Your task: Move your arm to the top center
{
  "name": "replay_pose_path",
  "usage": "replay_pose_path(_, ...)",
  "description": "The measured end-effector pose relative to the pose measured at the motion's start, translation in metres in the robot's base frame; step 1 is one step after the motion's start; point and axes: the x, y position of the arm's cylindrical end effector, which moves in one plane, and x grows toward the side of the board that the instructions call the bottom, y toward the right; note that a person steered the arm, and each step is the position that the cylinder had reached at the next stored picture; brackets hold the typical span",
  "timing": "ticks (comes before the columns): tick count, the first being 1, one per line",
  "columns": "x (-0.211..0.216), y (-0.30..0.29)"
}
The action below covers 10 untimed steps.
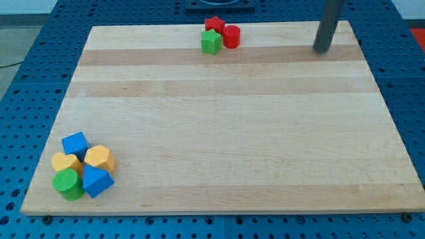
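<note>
My tip point(322, 50) rests on the wooden board point(226, 126) near its top right corner, with the dark rod rising out of the view's top. At the top centre sits a cluster: a red star-shaped block point(214, 24), a red cylinder point(231, 36) and a green block point(211, 42). My tip is well to the right of this cluster, apart from it. At the bottom left lies another cluster: a blue cube point(75, 144), a yellow block point(66, 162), a yellow hexagonal block point(99, 158), a green cylinder point(68, 184) and a blue block point(97, 180).
The board lies on a blue perforated table point(26, 73) that shows on all sides. A dark base point(219, 5) sits beyond the board's top edge.
</note>
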Motion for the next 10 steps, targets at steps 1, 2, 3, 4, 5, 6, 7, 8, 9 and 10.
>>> replay_pose_path(1, 0.067, -0.094)
replay_pose_path(2, 0.071, -0.207)
replay_pose_path(3, 0.024, -0.305)
replay_pose_path(4, -0.051, -0.365)
replay_pose_path(5, -0.131, -0.346)
replay_pose_path(6, -0.132, -0.339)
replay_pose_path(7, -0.131, -0.301)
replay_pose_path(8, -0.131, -0.284)
replay_pose_path(9, -0.131, -0.259)
replay_pose_path(10, -0.131, -0.213)
